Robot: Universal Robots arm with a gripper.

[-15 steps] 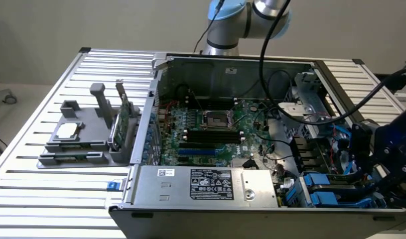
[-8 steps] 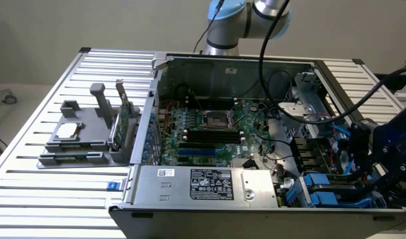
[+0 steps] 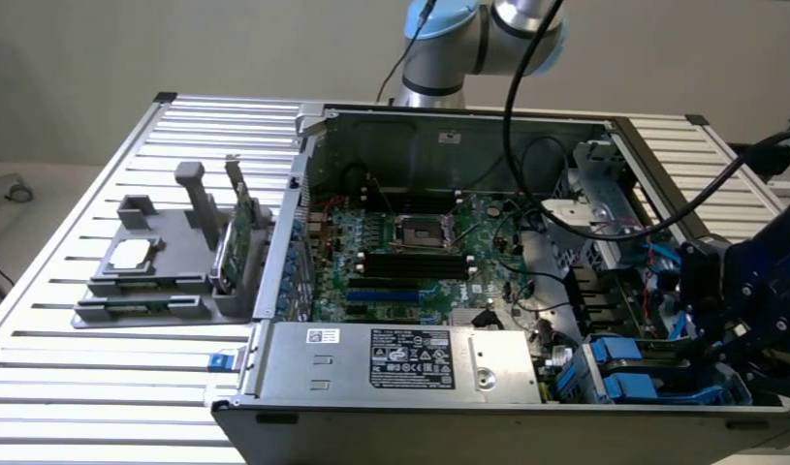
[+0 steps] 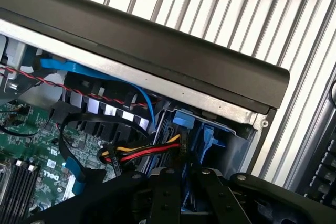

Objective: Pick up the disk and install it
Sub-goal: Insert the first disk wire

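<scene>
Open computer case (image 3: pixel 368 431) sits on slatted table (image 3: pixel 97 387) beside grey fixture (image 3: pixel 174 262).

Seemed robotics lab or test workshop. Slatted aluminium bench (image 3: pixel 58 387) carried opened desktop computer case (image 3: pixel 498 426); pincer (image 4: pixel 184 182) hung inside, at case's corner. Blue-railed drive bay lay beside pincer. Grey parts fixture (image 3: pixel 149 291) stood well apart from pincer, outside case. Robot arm base (image 3: pixel 433 68) bolted behind case; plain wall (image 3: pixel 174 39) beyond.

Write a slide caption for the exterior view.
End effector at the blue-railed drive bay of the open computer case; grey parts fixture on the exterior view's left.
</scene>
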